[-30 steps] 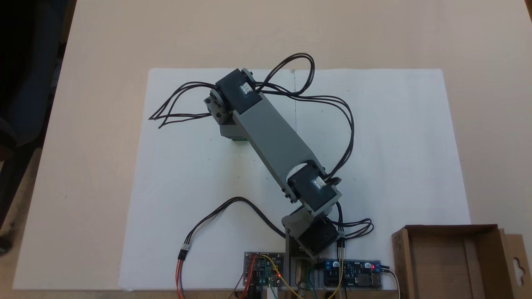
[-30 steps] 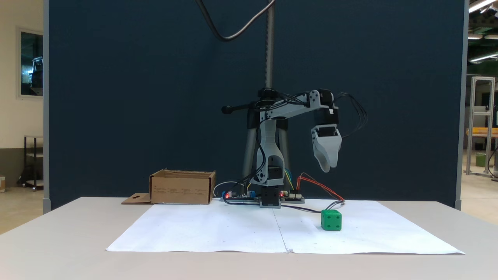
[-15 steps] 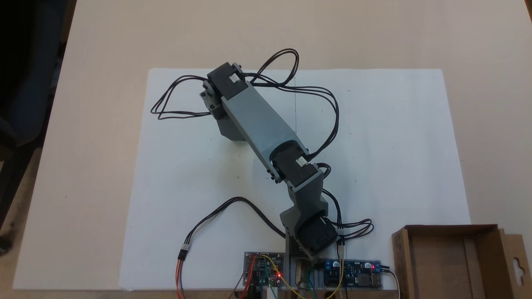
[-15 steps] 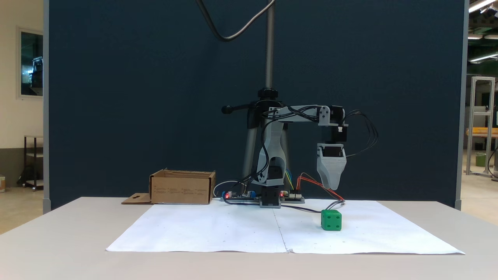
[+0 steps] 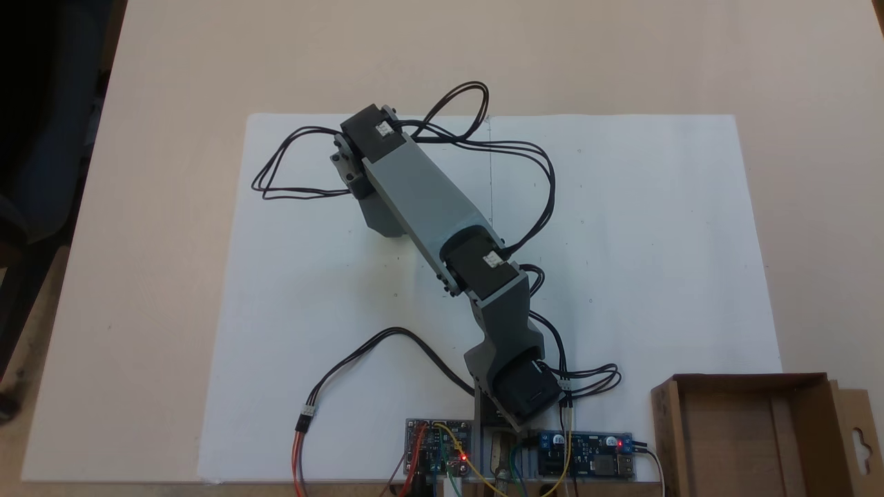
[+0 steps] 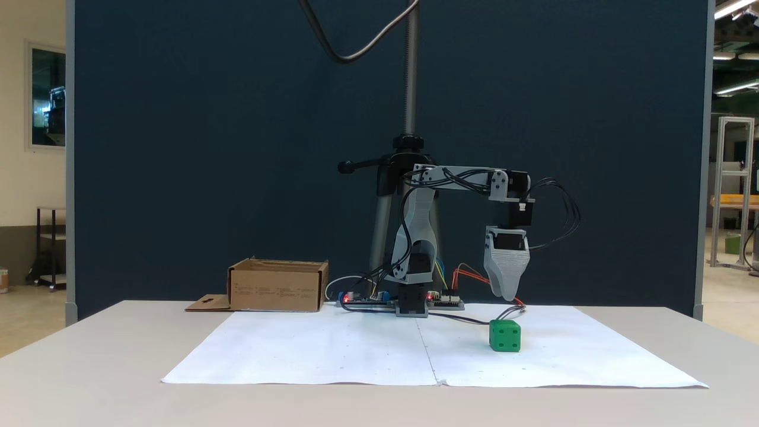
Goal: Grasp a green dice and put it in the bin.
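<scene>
The green dice point(image 6: 505, 335) sits on the white paper, right of centre in a fixed view from the front. My gripper point(image 6: 509, 295) hangs point-down just above it and a little behind, clear of the dice. Its jaws line up one behind the other, so the gap is hidden. Seen from above, the grey forearm point(image 5: 421, 200) reaches to the upper left and covers the dice. The bin, a brown cardboard box point(image 6: 276, 293), stands at the left beside the arm's base. From above, the bin point(image 5: 666, 442) sits at the lower right corner, with nothing visible inside it.
A white paper sheet point(image 5: 656, 241) covers the table's middle. Circuit boards point(image 5: 438, 442) and loose black cables point(image 5: 359, 352) lie around the arm's base. A tripod pole point(image 6: 409, 89) and a dark blue partition stand behind.
The arm has stretched out and dropped, bringing the gripper down close over the dice. The dice and the bin have stayed put.
</scene>
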Robot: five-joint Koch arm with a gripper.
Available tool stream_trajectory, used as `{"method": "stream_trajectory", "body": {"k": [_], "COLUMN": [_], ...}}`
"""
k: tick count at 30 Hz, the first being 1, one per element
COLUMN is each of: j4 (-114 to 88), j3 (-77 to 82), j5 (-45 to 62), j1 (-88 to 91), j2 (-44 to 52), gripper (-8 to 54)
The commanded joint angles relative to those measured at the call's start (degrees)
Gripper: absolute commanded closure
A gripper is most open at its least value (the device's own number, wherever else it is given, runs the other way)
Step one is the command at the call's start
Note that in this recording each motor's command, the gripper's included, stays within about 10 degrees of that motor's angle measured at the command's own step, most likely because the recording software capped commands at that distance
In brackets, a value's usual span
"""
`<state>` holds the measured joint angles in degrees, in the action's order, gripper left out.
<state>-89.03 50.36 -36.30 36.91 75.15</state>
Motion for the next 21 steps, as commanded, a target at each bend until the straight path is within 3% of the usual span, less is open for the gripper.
{"method": "stream_trajectory", "body": {"k": [1, 21], "j4": [-0.3, 1.3], "j3": [-2.8, -2.8], "j5": [-4.2, -4.2], "j1": [0.4, -1.5], "j2": [1.4, -7.4], "gripper": [0.1, -0.1]}}
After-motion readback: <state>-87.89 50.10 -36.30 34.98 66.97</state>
